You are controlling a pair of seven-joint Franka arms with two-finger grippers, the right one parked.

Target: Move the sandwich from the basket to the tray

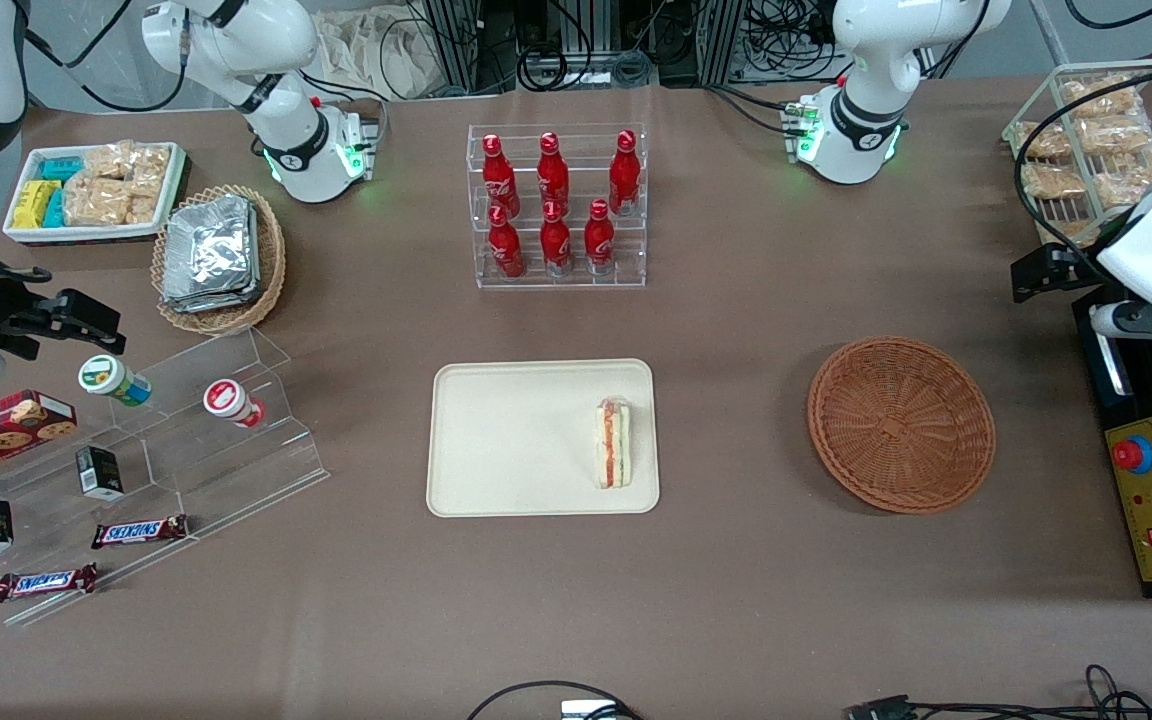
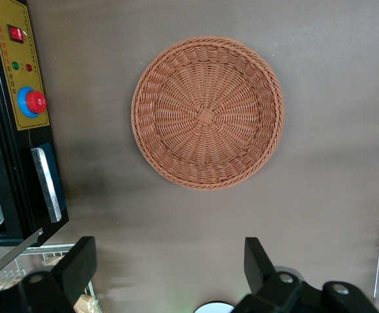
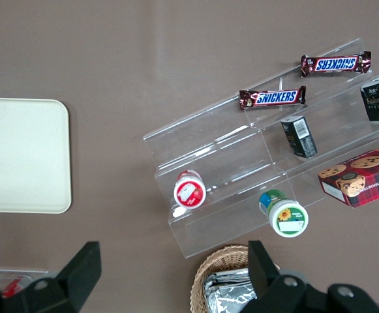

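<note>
Lying on tray, sandwich, pincer apart

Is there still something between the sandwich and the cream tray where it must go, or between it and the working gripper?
Nothing visible stands in the way. The triangular sandwich already lies on the cream-beige rectangular tray. The round reddish-brown wicker basket holds nothing. The left gripper hangs open above bare tablecloth beside the basket, apart from the sandwich.

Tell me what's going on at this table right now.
The small triangular sandwich already lies on the flat cream-beige tray. The round reddish-brown wicker basket sits empty, toward the working arm's end of the table. The left arm's gripper hangs open above the table beside that basket, holding nothing.
</note>
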